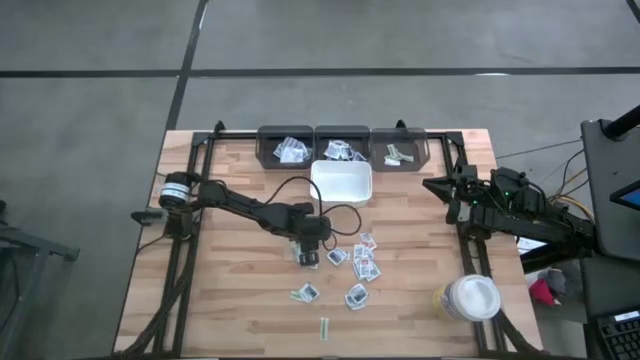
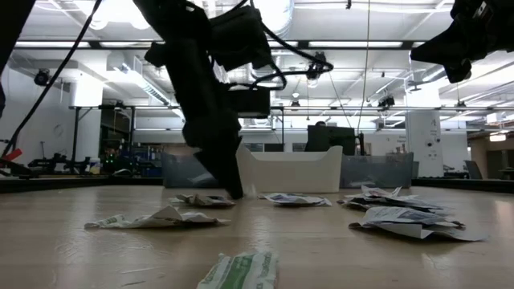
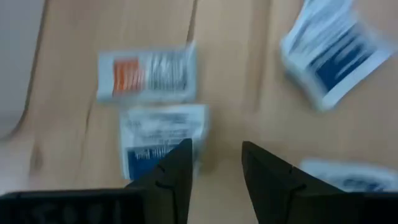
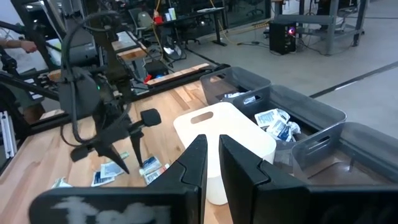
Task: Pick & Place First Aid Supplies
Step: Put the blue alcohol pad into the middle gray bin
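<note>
White tray (image 1: 342, 183) sits behind scattered packets (image 1: 358, 262); left end effector (image 1: 307, 257) parted among them.

Overhead, table-level and two wrist cameras all share the white tray (image 1: 342, 183).

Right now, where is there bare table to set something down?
Bare wood: the table's near-left corner, and between the white tray and the right claw. Crowded: the loose packets around the left claw, and the jar near right.
</note>
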Available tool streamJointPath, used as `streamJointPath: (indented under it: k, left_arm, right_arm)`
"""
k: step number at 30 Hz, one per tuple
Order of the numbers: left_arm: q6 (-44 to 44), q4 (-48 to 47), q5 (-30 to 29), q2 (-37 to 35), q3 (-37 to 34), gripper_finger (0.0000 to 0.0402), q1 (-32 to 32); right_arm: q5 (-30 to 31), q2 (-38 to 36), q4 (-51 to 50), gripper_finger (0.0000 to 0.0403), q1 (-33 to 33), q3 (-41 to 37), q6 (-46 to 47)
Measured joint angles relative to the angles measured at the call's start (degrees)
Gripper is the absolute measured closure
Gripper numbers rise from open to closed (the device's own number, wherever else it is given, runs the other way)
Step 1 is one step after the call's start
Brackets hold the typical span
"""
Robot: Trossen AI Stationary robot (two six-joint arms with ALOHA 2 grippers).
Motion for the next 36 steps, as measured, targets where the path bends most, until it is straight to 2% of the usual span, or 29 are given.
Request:
streamJointPath:
  k: [10,14,18,20,36]
  left_arm:
    - [-1.2,0.3,-1.0,6.3,0.2,0.0275,0.3]
    - [-2.4,0.2,2.9,7.8,0.3,0.0315,0.3]
    - [-2.5,0.4,3.7,7.2,0.2,0.0377,0.0]
    - [-2.5,0.3,4.1,6.9,0.5,0.0394,0.0]
    - [0.0,-2.7,4.6,5.2,6.2,0.0401,0.0]
  right_arm:
    - [0.1,0.0,0.0,0.0364,0.0,0.0,0.2]
    - [0.1,0.0,0.0,0.0364,0.0,0.0,0.3]
    - [0.1,0.0,0.0,0.0364,0.0,0.0,0.4]
    - [0.0,0.0,0.0,0.0364,0.0,0.0,0.4]
    - [0.0,0.0,0.1,0.0364,0.0,0.0,0.6]
